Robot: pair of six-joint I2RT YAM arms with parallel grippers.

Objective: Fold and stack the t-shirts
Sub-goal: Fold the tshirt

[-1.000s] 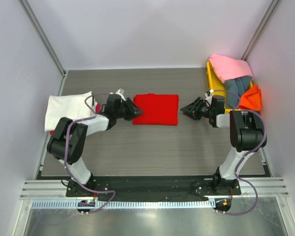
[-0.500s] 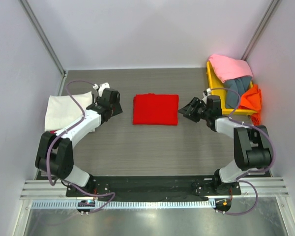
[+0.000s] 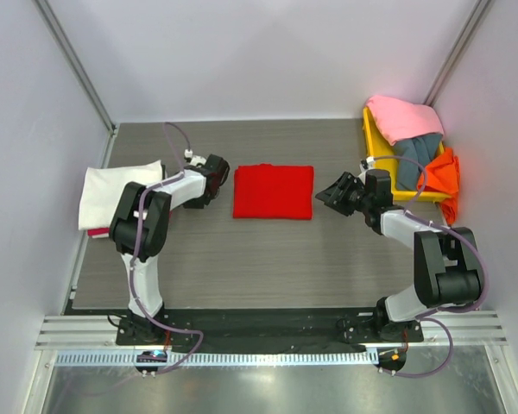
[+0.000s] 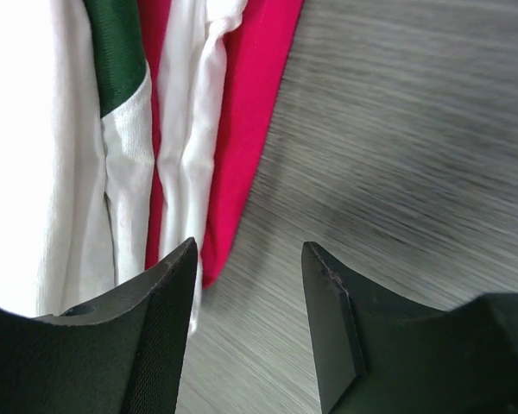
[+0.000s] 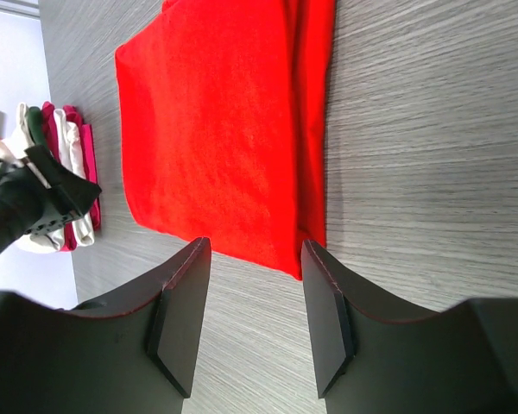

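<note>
A: Where's the shirt rn?
B: The bright red cloth t-shirt [image 3: 274, 191], folded into a neat rectangle, lies flat on the grey wood-grain table [image 3: 268, 259], approx mid-table. Nothing's gripping it.
A: Left gripper?
B: The left gripper [image 4: 248, 250] sits just left of the red shirt, no contact, btw it and the stack of folded cloths [image 3: 112, 194]. Fingers are apart, w/ the stack's near corner and bare table showing btw them.
A: What's in the stack?
B: It's further left of the red shirt, well apart from it. There's a cream-white t-shirt [image 3: 121, 185] on top. The wrist cam shows the layered edges: white, a dark green band [image 4: 116, 52], more white, then a deep pink-red cloth [image 4: 250, 103] nearest the bare table. Can't tell how many pieces.
A: Right gripper?
B: The right gripper [image 5: 255, 246] is just right of the red shirt, aimed at it, near its right edge but not touching. Fingers are spread and empty. In its wrist cam the shirt's doubled edge lies just ahead of the tips.
A: Other shirts?
B: A yellow plastic tray [image 3: 373, 147] stands right of the red shirt & further back, by the wall. A pale pink t-shirt [image 3: 404, 116] is draped over the tray's far end, a grey-blue t-shirt [image 3: 419, 153] lies inside it, and an orange t-shirt [image 3: 440, 172] hangs over its right side. All 3 are crumpled, not folded.
</note>
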